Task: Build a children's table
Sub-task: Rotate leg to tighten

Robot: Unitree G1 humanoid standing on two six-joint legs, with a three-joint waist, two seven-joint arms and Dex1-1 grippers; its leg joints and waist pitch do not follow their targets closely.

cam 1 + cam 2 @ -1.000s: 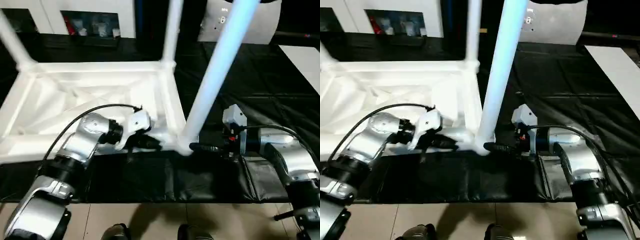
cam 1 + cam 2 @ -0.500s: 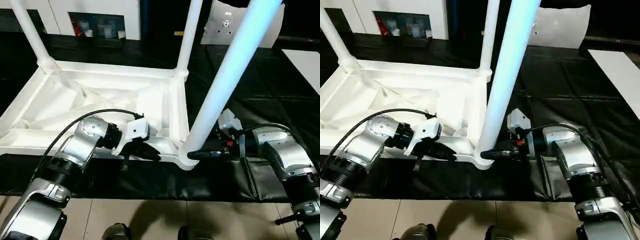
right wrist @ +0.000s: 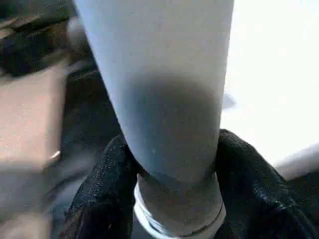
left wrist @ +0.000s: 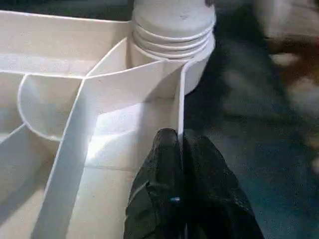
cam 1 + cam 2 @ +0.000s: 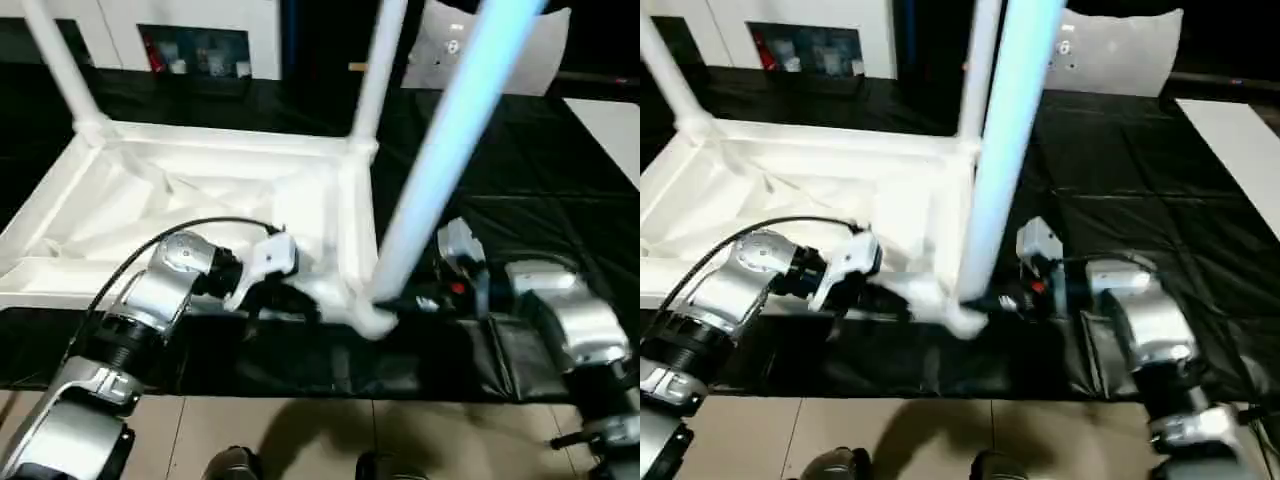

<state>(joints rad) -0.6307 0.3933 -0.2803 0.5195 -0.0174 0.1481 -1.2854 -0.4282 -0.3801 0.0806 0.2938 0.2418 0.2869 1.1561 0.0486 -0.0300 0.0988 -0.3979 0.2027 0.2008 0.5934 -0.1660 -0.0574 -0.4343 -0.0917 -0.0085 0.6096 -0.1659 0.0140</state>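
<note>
Upturned tabletop [image 5: 190, 190] lying centre-left of frame, leg [image 5: 440, 170] seating in near corner socket. Right gripper [image 3: 172, 199] clasping leg base; left gripper [image 4: 182, 149] pinching tabletop rim. Next — likely pressing or twisting leg home while bracing.

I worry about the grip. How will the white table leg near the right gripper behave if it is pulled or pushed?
The leg is long, smooth and round, so it may slip or turn in the right gripper, which clasps it near its base. It looks like hollow plastic, probably light and stiff. Its base sits in the table top's corner socket, so pushing may shift the whole table.
</note>
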